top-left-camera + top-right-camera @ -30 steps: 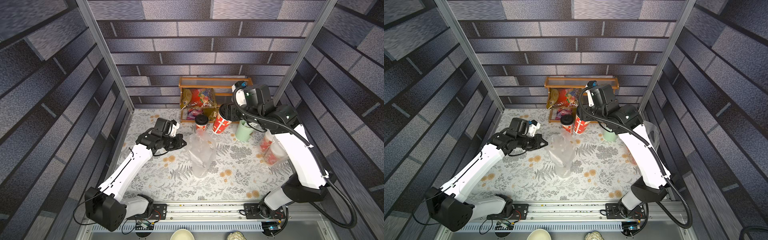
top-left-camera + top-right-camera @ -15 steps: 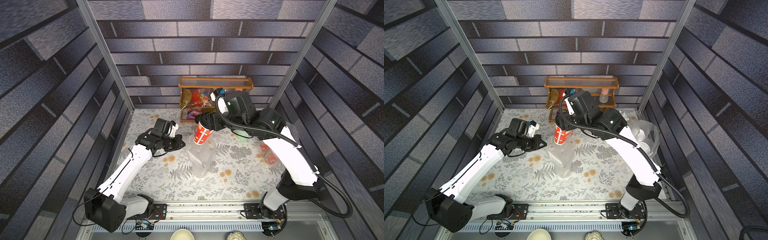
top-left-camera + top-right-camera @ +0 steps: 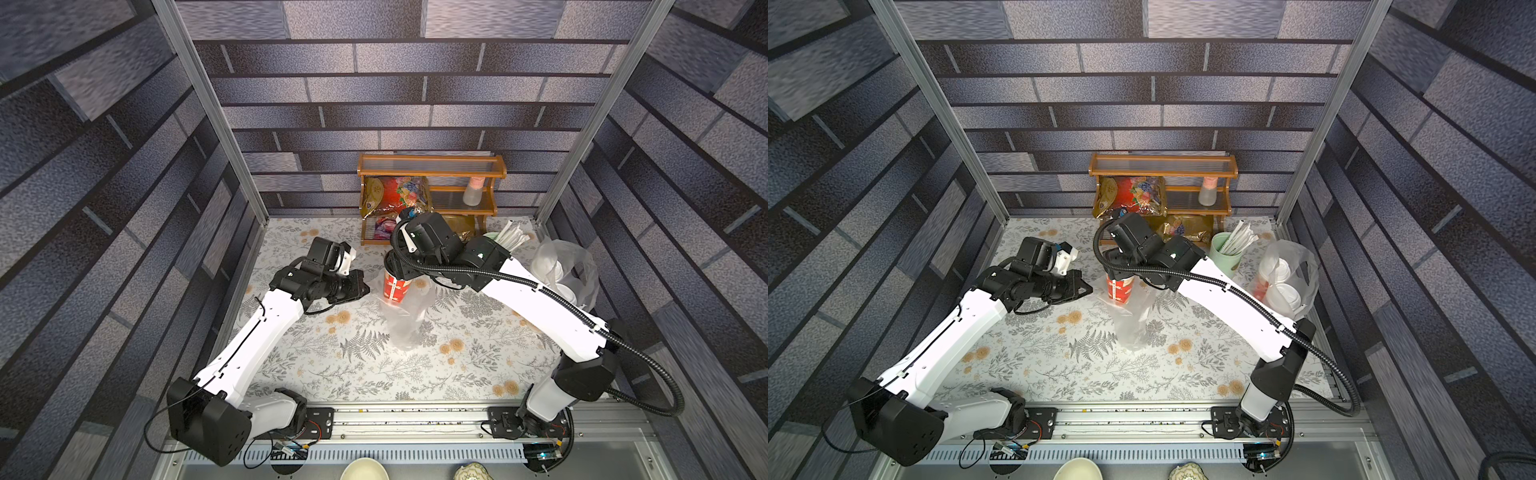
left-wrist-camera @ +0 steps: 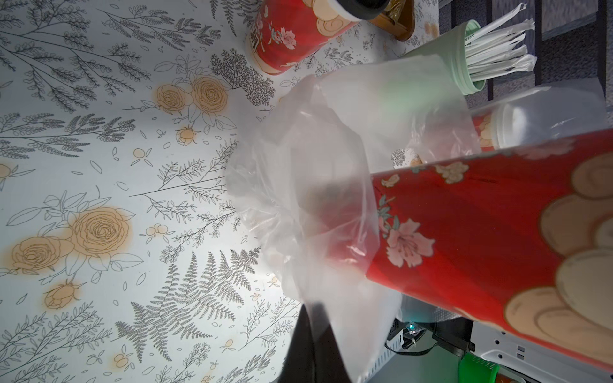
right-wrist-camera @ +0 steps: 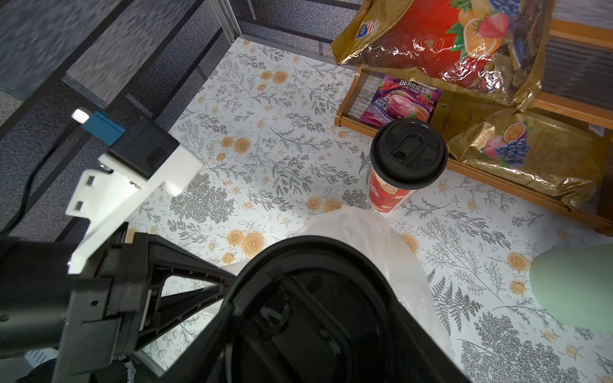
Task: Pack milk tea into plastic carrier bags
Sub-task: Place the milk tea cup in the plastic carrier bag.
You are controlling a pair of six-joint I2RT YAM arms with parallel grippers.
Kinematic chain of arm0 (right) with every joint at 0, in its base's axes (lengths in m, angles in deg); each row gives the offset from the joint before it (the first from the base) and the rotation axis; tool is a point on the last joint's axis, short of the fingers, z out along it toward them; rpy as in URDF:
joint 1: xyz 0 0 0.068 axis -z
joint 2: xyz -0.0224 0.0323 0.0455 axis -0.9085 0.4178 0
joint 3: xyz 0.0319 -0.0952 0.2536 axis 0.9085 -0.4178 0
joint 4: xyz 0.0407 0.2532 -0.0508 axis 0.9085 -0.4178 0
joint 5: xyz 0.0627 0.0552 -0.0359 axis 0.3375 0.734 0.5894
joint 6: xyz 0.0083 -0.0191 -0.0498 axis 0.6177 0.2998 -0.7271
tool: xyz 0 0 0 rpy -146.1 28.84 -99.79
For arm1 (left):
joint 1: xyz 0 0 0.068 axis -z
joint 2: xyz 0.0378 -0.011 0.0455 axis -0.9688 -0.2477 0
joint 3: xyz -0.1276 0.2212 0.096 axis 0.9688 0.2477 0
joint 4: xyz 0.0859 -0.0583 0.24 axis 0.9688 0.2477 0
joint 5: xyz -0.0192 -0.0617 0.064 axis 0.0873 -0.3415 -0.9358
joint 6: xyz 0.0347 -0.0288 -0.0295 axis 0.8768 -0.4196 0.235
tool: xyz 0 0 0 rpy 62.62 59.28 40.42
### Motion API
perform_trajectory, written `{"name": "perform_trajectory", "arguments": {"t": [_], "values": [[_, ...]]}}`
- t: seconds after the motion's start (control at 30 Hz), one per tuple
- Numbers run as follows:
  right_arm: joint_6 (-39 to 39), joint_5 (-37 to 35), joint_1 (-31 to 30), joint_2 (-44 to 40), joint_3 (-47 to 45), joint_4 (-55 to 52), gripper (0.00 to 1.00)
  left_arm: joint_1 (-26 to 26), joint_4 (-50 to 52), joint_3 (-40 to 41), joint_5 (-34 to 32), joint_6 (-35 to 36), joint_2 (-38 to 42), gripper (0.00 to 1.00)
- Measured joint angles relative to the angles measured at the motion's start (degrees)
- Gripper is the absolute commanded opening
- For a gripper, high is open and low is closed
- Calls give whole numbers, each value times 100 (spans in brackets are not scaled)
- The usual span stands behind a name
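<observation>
Left gripper [image 3: 366,289] pinches clear bag [image 3: 405,326]; right gripper [image 3: 394,269] clasps black-lidded red cup [image 3: 395,290]; purple packet [image 5: 401,101] reads "BERRIES".

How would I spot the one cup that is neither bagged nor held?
Find the wooden shelf of snack packets against the back wall. Close in front of its bottom tier, on the flowered tablecloth, stands a red cup with a black lid. Unlike the white-lidded cups bagged at the side and the held cup in the right gripper, it stands alone, uncovered.

Red cup [image 3: 394,286] at clear bag [image 3: 405,328] mouth
</observation>
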Motion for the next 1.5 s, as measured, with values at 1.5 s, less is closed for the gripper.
{"name": "perform_trajectory", "arguments": {"t": [1.5], "values": [[-286, -295, -9, 1156, 1781, -507, 59, 243, 190, -197, 105, 409, 0, 0]]}}
